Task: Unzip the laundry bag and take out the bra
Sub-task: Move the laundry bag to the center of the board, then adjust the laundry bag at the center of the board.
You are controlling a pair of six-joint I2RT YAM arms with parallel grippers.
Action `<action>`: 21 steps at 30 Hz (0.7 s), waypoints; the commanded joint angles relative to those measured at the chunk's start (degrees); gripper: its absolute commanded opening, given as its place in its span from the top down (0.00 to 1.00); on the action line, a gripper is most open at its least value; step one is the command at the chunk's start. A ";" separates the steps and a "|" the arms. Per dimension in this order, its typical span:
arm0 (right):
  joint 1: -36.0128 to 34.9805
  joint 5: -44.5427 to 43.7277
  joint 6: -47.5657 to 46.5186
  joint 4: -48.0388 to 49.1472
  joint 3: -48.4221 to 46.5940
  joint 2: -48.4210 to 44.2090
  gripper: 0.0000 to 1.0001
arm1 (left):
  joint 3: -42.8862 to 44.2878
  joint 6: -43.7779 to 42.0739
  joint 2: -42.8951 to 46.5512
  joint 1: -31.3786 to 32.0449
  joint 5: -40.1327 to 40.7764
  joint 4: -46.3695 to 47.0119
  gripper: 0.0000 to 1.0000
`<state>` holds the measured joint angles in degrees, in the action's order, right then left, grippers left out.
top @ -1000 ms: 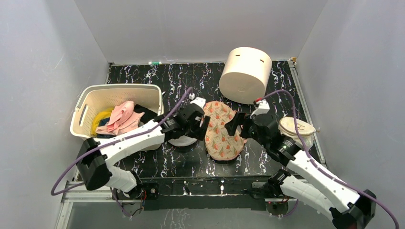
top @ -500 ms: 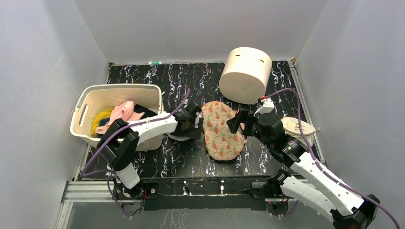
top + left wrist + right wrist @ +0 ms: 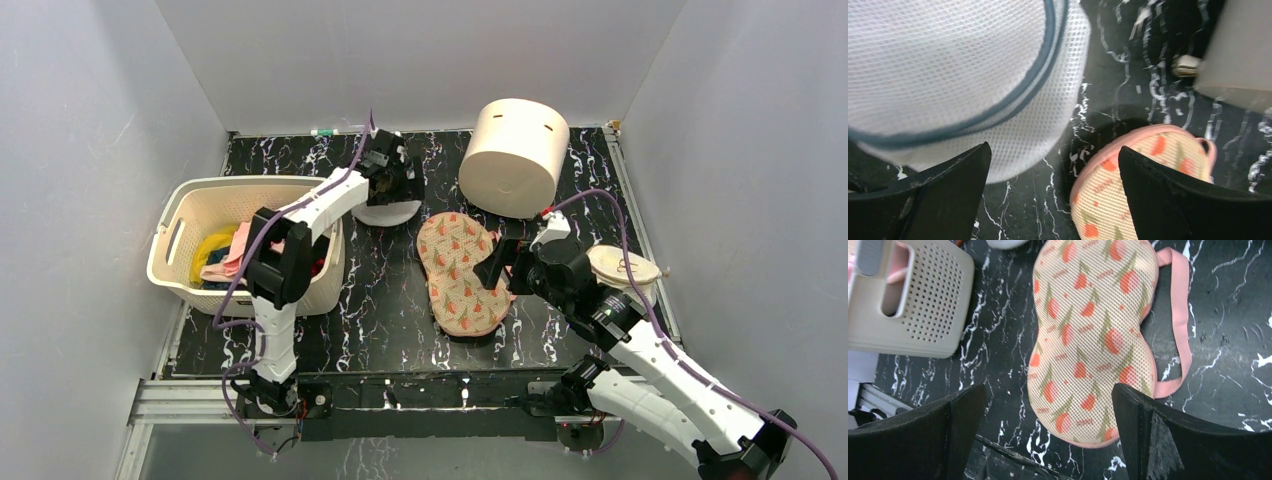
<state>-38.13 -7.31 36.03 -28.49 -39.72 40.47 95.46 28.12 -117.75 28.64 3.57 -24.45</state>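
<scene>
The peanut-shaped, beige-pink flower-print pad lies flat at the centre of the black marbled table (image 3: pixel 380 320). The black bra is not visible and is presumably inside the white mesh laundry bag. The right gripper (image 3: pixel 1048 389) hovers above the pad's right edge with its fingers spread wide and nothing between them. The left gripper (image 3: pixel 1053 152) is likewise spread and empty, poised over the round white mesh bag (image 3: pixel 948 60) just beyond the pad's far lobe.

The step in hand appears to be finding and seizing the zipper pull. The pull cannot be made out in any view, so locate it along the mesh bag's blue-grey rim before descending. Do not mistake the pink strap loop (image 3: pixel 1179 325) on the pad's right side for it. Keep the left gripper at the mesh bag. Close its fingers on the pull only, low and square. Draw along the rim's curve, not across it, so the soft shell does not bunch or slide.
</scene>
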 commanded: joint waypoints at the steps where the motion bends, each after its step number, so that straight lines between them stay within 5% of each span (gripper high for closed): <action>1: -0.02 -0.16 1.12 -2.43 -3.04 0.77 0.02 | 0.09 -1.67 9.02 0.01 -3.68 -1.14 0.02; 11: 0.02 -0.52 0.25 8.21 0.34 9.30 0.02 | -29.52 0.97 37.54 5.13 -13.44 7.47 0.02; 21: 0.03 5.79 -0.51 22.06 -5.63 31.06 0.02 | -48.44 13.91 58.00 12.33 -15.66 16.58 0.02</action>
<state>-38.13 -3.92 36.34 -16.23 -39.94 64.58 51.07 36.14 -65.30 40.82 -9.96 -12.58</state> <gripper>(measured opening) 0.980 0.983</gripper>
